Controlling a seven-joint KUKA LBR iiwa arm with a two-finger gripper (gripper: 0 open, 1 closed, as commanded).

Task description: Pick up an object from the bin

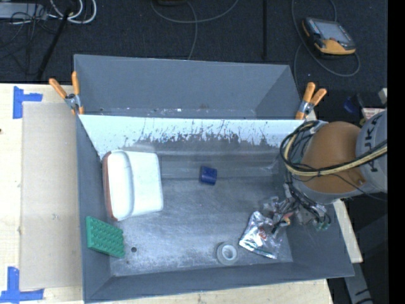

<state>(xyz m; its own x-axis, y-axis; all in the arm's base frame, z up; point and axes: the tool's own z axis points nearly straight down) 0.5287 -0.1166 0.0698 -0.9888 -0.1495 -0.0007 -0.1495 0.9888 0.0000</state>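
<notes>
Gripper (pixel 279 215), grip unreadable, hovers over a foil packet (pixel 257 239) near the bin's (pixel 183 233) front-right corner; best to pinch the packet's crumpled ridge.

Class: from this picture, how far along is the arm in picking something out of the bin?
Done: the gripper sits low over the crinkled silver packet at the right of the bin. In hand: no grasp is visible. Left: gripping it and lifting it out.
</notes>
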